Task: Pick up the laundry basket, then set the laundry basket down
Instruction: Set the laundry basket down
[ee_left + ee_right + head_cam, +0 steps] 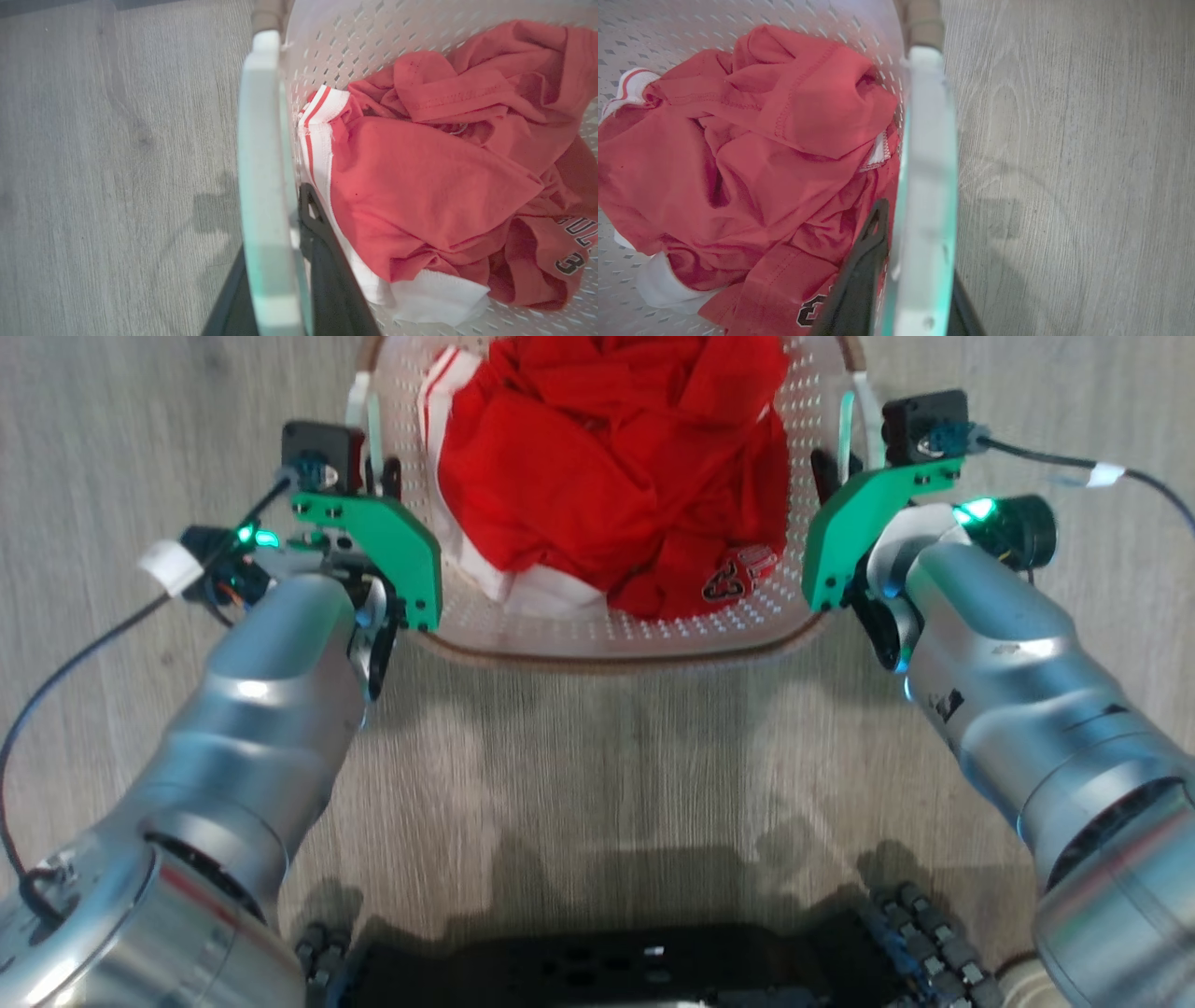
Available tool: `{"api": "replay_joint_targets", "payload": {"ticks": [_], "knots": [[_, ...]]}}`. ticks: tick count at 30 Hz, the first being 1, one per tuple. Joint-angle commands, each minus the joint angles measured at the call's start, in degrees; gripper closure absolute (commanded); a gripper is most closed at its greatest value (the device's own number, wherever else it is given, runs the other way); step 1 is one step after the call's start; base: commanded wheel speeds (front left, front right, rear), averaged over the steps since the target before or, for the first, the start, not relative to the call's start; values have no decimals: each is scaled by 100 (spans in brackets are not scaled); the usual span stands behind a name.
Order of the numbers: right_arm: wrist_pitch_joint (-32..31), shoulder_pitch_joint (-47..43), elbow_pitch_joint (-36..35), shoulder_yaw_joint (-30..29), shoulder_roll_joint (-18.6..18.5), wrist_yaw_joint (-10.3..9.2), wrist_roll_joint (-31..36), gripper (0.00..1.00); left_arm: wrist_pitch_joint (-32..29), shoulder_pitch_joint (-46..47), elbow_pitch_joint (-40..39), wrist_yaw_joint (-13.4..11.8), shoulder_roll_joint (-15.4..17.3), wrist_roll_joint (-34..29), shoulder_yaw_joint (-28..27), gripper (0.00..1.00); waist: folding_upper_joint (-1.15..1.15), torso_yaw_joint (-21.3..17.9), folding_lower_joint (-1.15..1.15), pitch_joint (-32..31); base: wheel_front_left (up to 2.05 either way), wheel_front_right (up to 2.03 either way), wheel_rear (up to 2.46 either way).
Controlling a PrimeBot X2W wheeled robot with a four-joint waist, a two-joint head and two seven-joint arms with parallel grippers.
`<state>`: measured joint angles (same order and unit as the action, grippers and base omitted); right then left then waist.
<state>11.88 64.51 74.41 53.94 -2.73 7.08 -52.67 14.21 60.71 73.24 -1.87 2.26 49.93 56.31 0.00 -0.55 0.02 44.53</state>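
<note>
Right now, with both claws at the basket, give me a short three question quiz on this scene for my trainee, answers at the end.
1. True or false: the laundry basket holds red clothing.
2. Where is the left claw? A, hanging far from the basket; B, astride the basket's left handle; C, buried in the clothing.
3. Fill in: the right claw has one finger inside the basket and one outside, with the right ____ between them.
Key: 1 true. 2 B. 3 handle.
</note>
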Motion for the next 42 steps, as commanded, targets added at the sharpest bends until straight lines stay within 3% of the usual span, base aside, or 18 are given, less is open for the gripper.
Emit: {"api": "replay_joint_targets", "payload": {"ticks": [1,16,34,35,37,39,41,42], "knots": [[113,-97,-48,39,-15,41,191,100,57,164,16,-39,214,-130,-79,100,0,42,-2,338,0,0,0],[111,-61,-46,-582,-15,41,889,100,77,343,-39,-60,171,-302,-108,100,0,111,-2,841,0,0,0],[101,-113,-45,-920,-15,41,1199,100,78,353,-38,-26,102,-425,-164,100,0,104,-2,1017,0,0,0],[102,-116,-45,-929,-15,41,1211,97,78,349,-34,-35,100,-421,-177,100,0,105,-2,1013,0,0,0],[109,-121,-45,-959,-15,41,1236,71,78,332,-26,-58,96,-395,-214,100,0,105,-2,999,0,0,0],[115,-125,-45,-987,-15,41,1263,54,78,308,-16,-81,92,-376,-237,100,0,105,-2,979,0,0,0],[121,-129,-45,-1019,-15,41,1293,7,78,273,-6,-95,88,-350,-258,89,0,104,-2,949,0,0,0],[121,-135,-45,-1031,-15,41,1307,0,78,245,0,-96,85,-331,-265,82,0,104,-2,929,0,0,0]]}}
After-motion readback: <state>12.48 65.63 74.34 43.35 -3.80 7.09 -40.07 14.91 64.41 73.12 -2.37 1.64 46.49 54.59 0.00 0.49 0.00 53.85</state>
